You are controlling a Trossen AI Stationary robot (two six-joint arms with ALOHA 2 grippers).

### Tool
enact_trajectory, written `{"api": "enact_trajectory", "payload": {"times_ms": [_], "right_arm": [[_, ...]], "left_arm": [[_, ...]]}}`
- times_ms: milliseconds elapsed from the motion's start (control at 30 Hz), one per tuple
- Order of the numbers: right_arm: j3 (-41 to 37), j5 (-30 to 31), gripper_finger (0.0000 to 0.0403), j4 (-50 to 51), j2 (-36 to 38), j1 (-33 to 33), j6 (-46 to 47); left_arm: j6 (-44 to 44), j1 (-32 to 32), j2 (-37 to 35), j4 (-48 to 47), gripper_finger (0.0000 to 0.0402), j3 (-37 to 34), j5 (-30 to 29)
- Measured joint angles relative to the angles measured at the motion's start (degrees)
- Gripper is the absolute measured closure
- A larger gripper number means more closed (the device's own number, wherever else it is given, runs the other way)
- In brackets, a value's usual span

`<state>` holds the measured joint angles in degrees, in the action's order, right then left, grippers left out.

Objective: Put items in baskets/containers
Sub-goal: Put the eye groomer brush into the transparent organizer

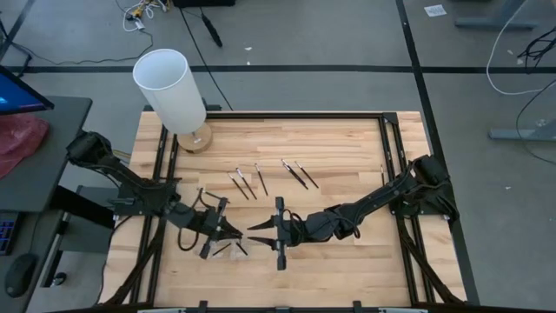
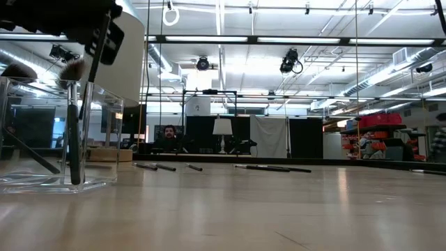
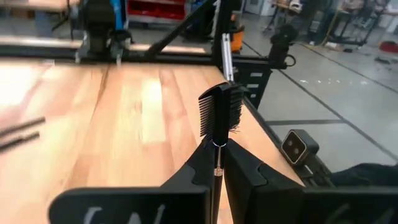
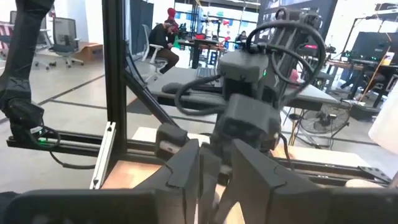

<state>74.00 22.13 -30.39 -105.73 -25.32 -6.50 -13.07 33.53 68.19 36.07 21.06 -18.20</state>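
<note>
My left gripper (image 1: pixel 228 231) is shut on a slender dark stick with a comb-like brush head (image 3: pixel 220 112). It hovers by the clear tray (image 1: pixel 231 249), near the table's near edge. In the low view the tray's clear wall (image 2: pixel 104 136) stands at the left. Dark sticks (image 2: pixel 72 132) lean inside it, their lower ends on its floor. My right gripper (image 1: pixel 257 229) is open and empty, fingertips facing the left gripper from the right, close by. Several more sticks (image 1: pixel 246 183) (image 1: pixel 299 174) lie flat on the wood farther back. My left gripper pinches the stick between its two fingers (image 3: pixel 249 171) on the thin shaft (image 3: pixel 218 167), just behind the comb head. The head sticks out past the fingertips along the fingers' line. In the left wrist view the stick is clear of the table.
A tall white cylinder on a round wooden base (image 1: pixel 172 89) stands at the far left corner. Black frame rails (image 1: pixel 387 165) run along the table's sides. Bare wood (image 1: pixel 347 261) lies to the near right. A person (image 2: pixel 168 137) sits in the room beyond.
</note>
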Motion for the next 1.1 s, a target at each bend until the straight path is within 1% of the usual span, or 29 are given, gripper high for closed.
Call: {"api": "enact_trajectory", "payload": {"times_ms": [167, 367, 600, 833, 1000, 1100], "right_arm": [[0.0, -0.1, 0.0305, 0.0, 0.0, -0.1, 0.0], [0.0, -0.1, 0.0305, 0.0, 0.0, -0.1, 0.0], [0.0, -0.1, 0.0305, 0.0, 0.0, 0.0, 0.0], [0.0, -0.1, 0.0305, 0.0, 0.0, 0.0, 0.0], [0.0, -0.1, 0.0305, 0.0, 0.0, 0.0, 0.0], [0.0, -0.1, 0.0305, 0.0, 0.0, 0.0, 0.0]], "left_arm": [[-1.5, 0.0, 1.9, 0.2, 0.0380, 0.0, -0.6], [-3.1, 0.0, 2.0, -0.1, 0.0379, 0.0, -2.7], [-9.6, -1.2, 2.0, -2.3, 0.0366, 0.0, -2.8], [-14.8, -3.3, 2.0, -3.7, 0.0363, 0.0, 0.4], [-16.3, -3.9, 2.0, -4.8, 0.0359, 0.0, 0.4], [-16.5, -3.9, 2.0, -6.2, 0.0346, 0.0, 0.4]]}}
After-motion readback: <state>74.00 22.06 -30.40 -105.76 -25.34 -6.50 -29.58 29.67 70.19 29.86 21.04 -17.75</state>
